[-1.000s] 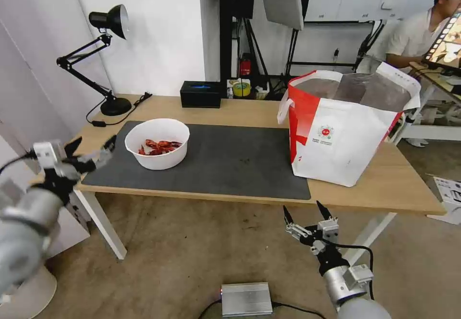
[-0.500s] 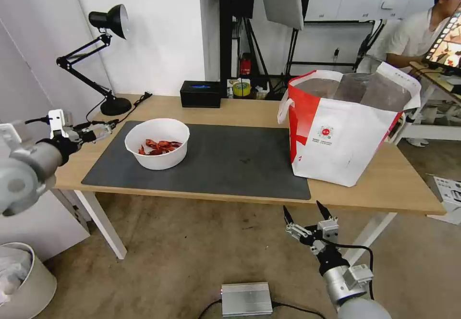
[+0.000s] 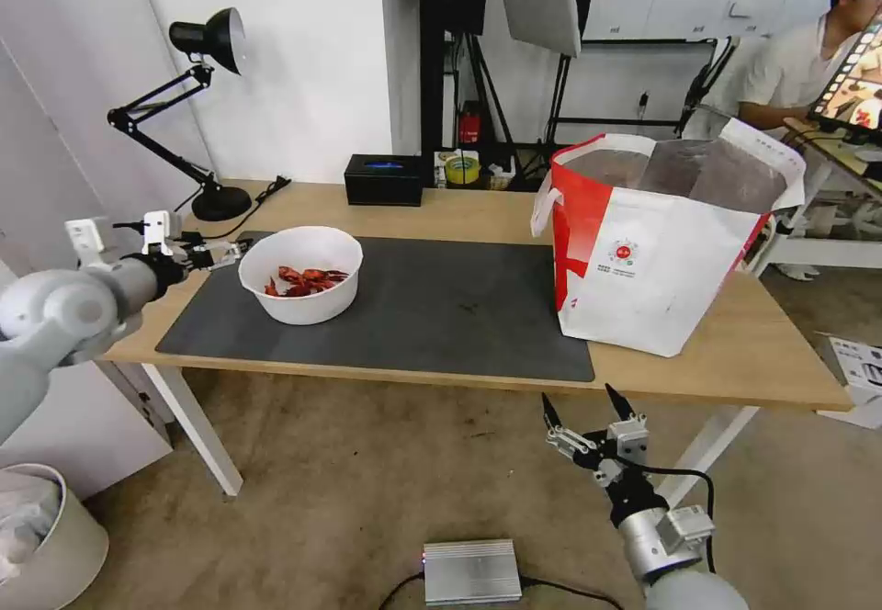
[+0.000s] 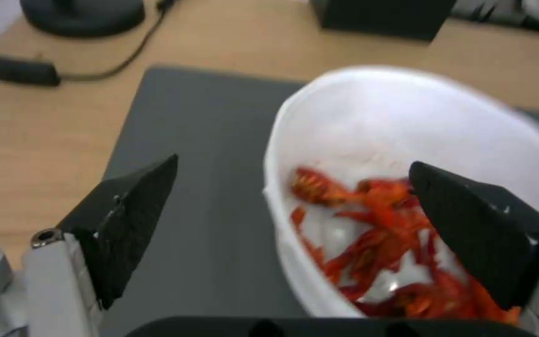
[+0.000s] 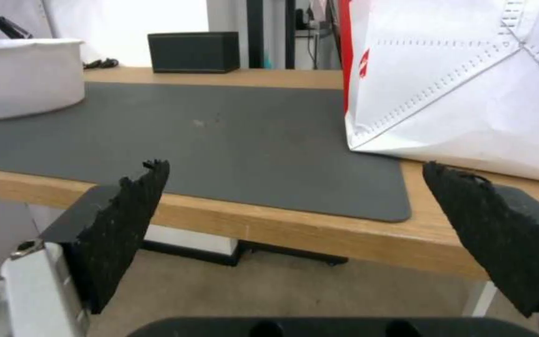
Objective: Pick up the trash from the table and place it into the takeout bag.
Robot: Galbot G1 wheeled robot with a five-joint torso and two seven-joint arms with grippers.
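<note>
Item 1, bowl [image 3: 300,275]: white, round, red crayfish shells [image 3: 306,281] inside. It is set on the left part of the dark grey mat [image 3: 441,307], which is laid on the light-wood counter [image 3: 735,353].

Item 2, takeout bag [image 3: 657,242]: white with red side panels, foil lining and a small round red logo. It is stood upright and open-topped at the right end of the counter, partly on the mat's right edge, well apart from the bowl.

Item 3, left gripper [image 3: 225,252]: held at the bowl's left rim. In the left wrist view the jaws are seen spread wide, one over the mat and one over the shells, with the rim between them; no contact can be made out.

Item 4, right gripper [image 3: 585,408]: parked low, in front of the counter's front edge and about level with it, jaws spread apart, nothing held.

Item 5, background: black desk lamp [image 3: 197,114] at the back left corner; black box [image 3: 384,179] at the back edge.
</note>
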